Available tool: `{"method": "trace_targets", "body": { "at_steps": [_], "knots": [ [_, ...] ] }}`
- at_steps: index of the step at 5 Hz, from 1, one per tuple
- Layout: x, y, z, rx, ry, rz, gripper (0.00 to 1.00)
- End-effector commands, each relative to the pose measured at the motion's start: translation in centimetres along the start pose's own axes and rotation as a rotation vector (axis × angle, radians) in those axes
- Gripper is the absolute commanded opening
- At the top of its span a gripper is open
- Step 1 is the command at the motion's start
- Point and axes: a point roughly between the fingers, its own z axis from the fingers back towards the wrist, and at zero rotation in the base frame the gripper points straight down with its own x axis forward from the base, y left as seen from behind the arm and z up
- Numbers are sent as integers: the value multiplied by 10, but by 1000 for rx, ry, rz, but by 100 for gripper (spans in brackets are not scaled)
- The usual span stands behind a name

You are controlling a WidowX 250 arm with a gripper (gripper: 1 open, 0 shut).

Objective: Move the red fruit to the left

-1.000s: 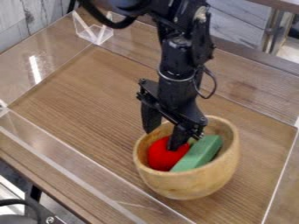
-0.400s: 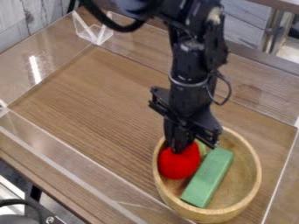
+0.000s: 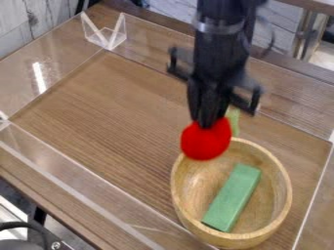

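Observation:
The red fruit (image 3: 206,141) is a small round bright red toy, hanging in the air just above the left rim of the wooden bowl (image 3: 190,194). My gripper (image 3: 210,121) comes straight down from above and is shut on the top of the red fruit. The arm is blurred in this view. A flat green block (image 3: 235,198) lies slanted inside the bowl, apart from the fruit.
The bowl sits at the front right of a wooden tabletop (image 3: 117,107) ringed by low clear plastic walls (image 3: 39,161). A clear stand (image 3: 102,32) is at the back left corner.
The gripper closed on the red fruit inside the bowl, then rose with it. The fruit now hangs above the bowl's left rim. The bowl shifted slightly.

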Motion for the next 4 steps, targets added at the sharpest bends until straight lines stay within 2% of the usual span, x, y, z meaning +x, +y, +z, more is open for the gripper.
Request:
{"method": "trace_targets", "body": {
  "at_steps": [1,2,3,4],
  "knots": [
    [12,24,26,5,-79,92,0],
    [14,55,27,13,-81,158,0],
    [10,80,21,22,-74,127,0],
    [15,84,12,31,-64,90,0]
  ]
}}
